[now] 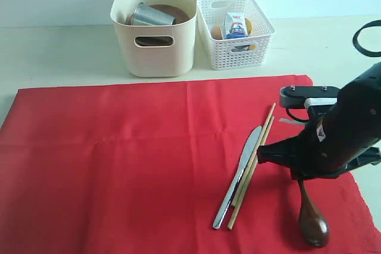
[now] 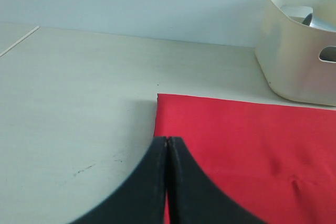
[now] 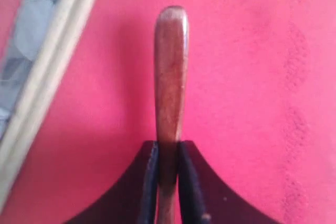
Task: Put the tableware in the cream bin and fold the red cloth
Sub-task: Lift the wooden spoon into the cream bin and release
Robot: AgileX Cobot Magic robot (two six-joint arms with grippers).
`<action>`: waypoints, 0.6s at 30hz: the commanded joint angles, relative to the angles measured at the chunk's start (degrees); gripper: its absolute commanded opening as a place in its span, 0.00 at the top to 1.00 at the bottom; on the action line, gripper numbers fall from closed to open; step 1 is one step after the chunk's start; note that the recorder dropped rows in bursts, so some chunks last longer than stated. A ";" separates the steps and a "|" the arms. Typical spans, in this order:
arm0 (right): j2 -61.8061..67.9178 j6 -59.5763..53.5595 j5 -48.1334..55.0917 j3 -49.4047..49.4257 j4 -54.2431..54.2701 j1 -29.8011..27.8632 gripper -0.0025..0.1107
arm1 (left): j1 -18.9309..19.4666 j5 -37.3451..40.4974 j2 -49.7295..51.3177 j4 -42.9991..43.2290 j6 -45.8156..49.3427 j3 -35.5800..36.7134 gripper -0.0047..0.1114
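Red cloth (image 1: 131,165): spread flat over the table (image 1: 59,52), unfolded, with light creases; one corner shows in the left wrist view (image 2: 236,145).
Cream bin (image 1: 153,25): upright on the bare table just beyond the cloth's far edge, left of the white basket (image 1: 262,43) and almost touching it.
Cup (image 1: 152,15): steel, tipped on its side inside the cream bin.
Plate (image 1: 177,11): brown, inside the cream bin behind the cup, only partly visible.
Packet (image 1: 235,26): blue and white, standing in the white basket among small items too hidden to name.
Knife (image 1: 238,176): silver, lying on the cloth right of centre, slanted, with its blade end toward the bins.
Chopsticks (image 1: 255,162): wooden pair, lying side by side on the cloth against the knife's right side, at the same slant.
Spoon (image 1: 312,221): dark wood, near the cloth's near right corner, right of the chopsticks and apart from them; its bowl end points toward the near edge and its handle runs up into the right gripper.
Right gripper (image 3: 168,150): jaws closed narrowly on the spoon handle, one pad on each side.
Left gripper (image 2: 167,145): jaws closed tip to tip with nothing between them, held well above the table and pointing nearly level.
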 commanded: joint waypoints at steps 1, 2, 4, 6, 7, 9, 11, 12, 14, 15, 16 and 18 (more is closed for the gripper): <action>-6.95 -0.41 0.05 0.16 -0.45 -0.07 0.98 | 0.06 -0.35 -0.33 -0.30 0.25 -0.04 0.95; -8.61 -0.41 -0.31 0.03 -0.45 -0.07 0.98 | 0.06 -0.35 -0.33 -0.30 0.25 -0.04 0.95; -11.21 -0.84 -0.31 -0.88 -0.91 -0.07 0.98 | 0.06 -0.35 -0.33 -0.30 0.25 -0.04 0.95; -13.46 -0.84 -0.31 -2.41 -2.15 -0.07 0.98 | 0.06 -0.35 -0.33 -0.30 0.25 -0.04 0.95; -14.22 -0.84 -0.31 -3.57 -2.92 -0.07 0.98 | 0.06 -0.35 -0.33 -0.30 0.25 -0.04 0.95; -14.96 -0.84 -0.55 -6.31 -4.67 -0.07 0.98 | 0.06 -0.35 -0.33 -0.30 0.25 -0.04 0.95; -15.05 -0.84 -0.55 -9.60 -6.72 -0.07 0.98 | 0.06 -0.35 -0.33 -0.30 0.25 -0.04 0.95; -14.82 -0.84 -0.71 -10.94 -7.78 -0.07 0.98 | 0.06 -0.35 -0.33 -0.30 0.25 -0.04 0.95; -14.11 -0.84 -2.09 -14.27 -10.85 -0.07 0.98 | 0.06 -0.35 -0.33 -0.30 0.25 -0.04 0.95; -13.68 -0.84 -2.71 -15.55 -12.09 -0.07 0.98 | 0.06 -0.35 -0.33 -0.30 0.25 -0.04 0.95; -13.12 -0.84 -3.79 -17.07 -13.85 -0.07 0.98 | 0.06 -0.35 -0.33 -0.30 0.25 -0.04 0.95; -11.67 -0.84 -5.60 -20.18 -16.52 -0.07 0.98 | 0.06 -0.35 -0.33 -0.30 0.25 -0.04 0.95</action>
